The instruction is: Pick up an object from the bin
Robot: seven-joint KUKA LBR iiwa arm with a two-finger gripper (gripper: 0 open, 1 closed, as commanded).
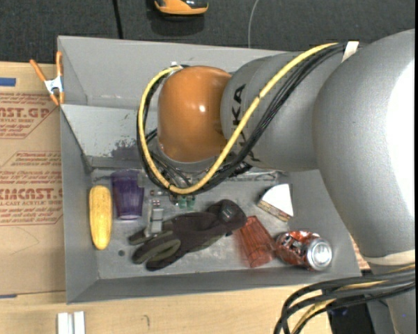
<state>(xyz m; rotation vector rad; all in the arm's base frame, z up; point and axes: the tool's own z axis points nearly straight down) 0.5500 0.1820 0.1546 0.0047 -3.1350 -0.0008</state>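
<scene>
The arm is reaching down into the bin [195, 264] from the right. Its gripper [155, 218] is hanging low in the left-middle of the floor, just below the orange cover [191, 110] on the wrist. It is sitting between a purple cup [127, 195] on one side and the left end of a dark glove [195, 232] on the other, close enough to the glove that the two may be touching. I cannot tell how far the gripper is open, because the wrist and cables are hiding most of it, and nothing is showing in its grasp. The glove is lying crumpled across the middle of the floor, with a yellow corn cob [100, 216] just to its left and a red plastic piece [254, 242] just beside its right end. A crushed can [305, 249] and a white wedge [279, 200] are lying farther right. The glove is looking like the nearest candidate. It is probably light, soft and limp, so it is likely going to fold and dangle once lifted rather than keep its shape. Its fabric should be offering good friction, and squeezing is unlikely to harm it. A pinch on a raised fold or the thick palm seems safer than one on a thin finger at the edge. The smooth cup beside it may be tipping if nudged.
</scene>
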